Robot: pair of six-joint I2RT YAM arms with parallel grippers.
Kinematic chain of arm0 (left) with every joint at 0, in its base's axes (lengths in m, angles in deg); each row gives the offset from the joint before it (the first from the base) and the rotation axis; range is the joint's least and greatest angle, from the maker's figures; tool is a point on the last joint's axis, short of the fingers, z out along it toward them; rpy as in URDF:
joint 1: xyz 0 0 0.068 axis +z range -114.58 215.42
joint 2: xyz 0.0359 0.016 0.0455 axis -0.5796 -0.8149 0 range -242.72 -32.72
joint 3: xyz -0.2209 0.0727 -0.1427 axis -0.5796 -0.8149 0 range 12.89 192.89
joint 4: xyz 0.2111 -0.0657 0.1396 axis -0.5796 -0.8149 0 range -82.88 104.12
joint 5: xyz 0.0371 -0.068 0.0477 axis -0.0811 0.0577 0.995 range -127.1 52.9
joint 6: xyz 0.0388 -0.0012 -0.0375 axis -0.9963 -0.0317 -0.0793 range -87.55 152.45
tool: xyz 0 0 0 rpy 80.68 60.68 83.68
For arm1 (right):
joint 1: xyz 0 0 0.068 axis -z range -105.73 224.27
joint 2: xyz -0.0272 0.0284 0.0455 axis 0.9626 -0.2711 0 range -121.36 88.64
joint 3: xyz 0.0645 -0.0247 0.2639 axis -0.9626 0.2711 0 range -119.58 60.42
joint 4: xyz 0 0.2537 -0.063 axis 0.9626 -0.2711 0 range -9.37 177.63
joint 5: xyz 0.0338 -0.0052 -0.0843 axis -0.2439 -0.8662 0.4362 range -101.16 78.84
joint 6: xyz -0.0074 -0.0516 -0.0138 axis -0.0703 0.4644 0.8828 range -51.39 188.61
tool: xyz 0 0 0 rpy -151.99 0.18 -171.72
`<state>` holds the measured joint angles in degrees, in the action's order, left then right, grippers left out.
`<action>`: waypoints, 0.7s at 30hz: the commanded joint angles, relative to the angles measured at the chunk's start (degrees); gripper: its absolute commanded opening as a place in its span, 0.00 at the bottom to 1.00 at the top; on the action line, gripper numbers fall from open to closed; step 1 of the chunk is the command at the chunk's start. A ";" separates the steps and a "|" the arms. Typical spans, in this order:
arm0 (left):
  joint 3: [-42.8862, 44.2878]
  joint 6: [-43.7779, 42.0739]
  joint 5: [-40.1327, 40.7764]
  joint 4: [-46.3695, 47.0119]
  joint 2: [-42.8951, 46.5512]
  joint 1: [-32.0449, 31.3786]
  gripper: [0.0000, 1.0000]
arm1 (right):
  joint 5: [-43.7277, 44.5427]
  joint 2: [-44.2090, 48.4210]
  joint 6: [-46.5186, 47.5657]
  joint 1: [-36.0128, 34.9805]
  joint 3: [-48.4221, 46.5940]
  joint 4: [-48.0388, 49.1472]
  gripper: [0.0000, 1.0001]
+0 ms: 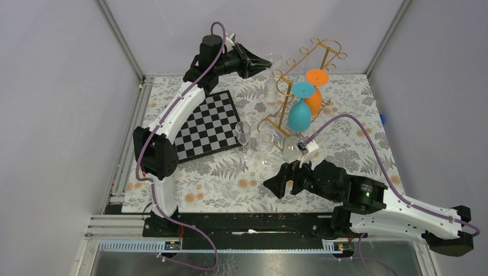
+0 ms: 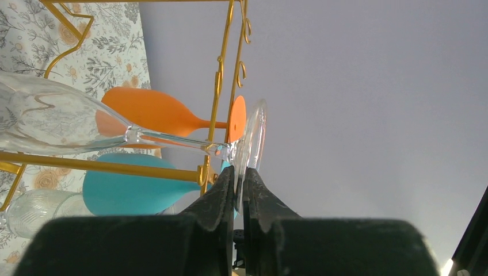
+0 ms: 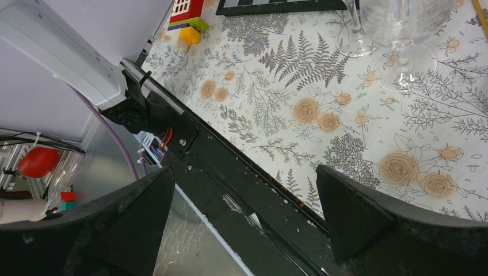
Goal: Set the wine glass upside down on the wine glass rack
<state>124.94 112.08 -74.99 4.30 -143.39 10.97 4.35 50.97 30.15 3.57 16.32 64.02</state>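
Observation:
My left gripper (image 1: 266,62) (image 2: 239,172) is shut on the foot of a clear wine glass (image 1: 270,89) (image 2: 57,118). The glass hangs upside down, foot up, at the left end of the gold wire wine glass rack (image 1: 296,63) (image 2: 221,75). In the left wrist view its stem lies along a gold rail, touching or just apart I cannot tell. An orange glass (image 1: 315,95) (image 2: 149,109) and a teal glass (image 1: 299,114) (image 2: 126,190) hang upside down on the rack. My right gripper (image 1: 273,185) (image 3: 244,172) stands open and holds nothing, well above the table's near edge.
Three clear glasses (image 1: 243,135) (image 1: 266,144) (image 1: 292,146) stand upright on the floral cloth in front of the rack. A black-and-white chessboard (image 1: 207,126) lies at the left. Small coloured blocks (image 3: 187,14) sit at the table's left edge.

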 commanded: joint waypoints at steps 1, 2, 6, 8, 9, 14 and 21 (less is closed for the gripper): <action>3.39 0.58 -0.61 2.97 0.46 -0.59 0.00 | 0.27 1.08 -0.15 0.56 -0.85 0.57 0.99; 3.35 0.42 -0.61 2.66 0.53 -0.71 0.00 | 0.31 1.26 -0.14 0.56 -0.68 0.58 1.00; 2.99 -0.65 -0.52 1.10 1.02 -1.11 0.00 | 0.40 1.62 -0.26 0.60 -0.55 0.57 1.00; 2.73 -0.78 -0.58 0.95 1.40 -1.26 0.00 | 0.40 1.77 -0.38 0.56 -0.49 0.59 0.99; 2.68 -0.80 -0.60 0.97 1.50 -1.34 0.00 | 0.36 1.81 -0.50 0.56 -0.47 0.53 1.00; 2.92 -0.64 -1.33 0.98 1.55 -1.70 0.00 | 0.23 2.06 -0.91 0.56 -0.21 0.54 1.00; 2.58 -1.11 -1.70 0.04 1.78 -2.42 0.00 | 0.05 2.10 -1.27 0.56 -0.02 0.59 1.00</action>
<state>124.96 111.75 -75.10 2.81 -143.45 9.29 4.32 52.70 29.65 3.73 16.34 63.89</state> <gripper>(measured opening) 0.062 0.993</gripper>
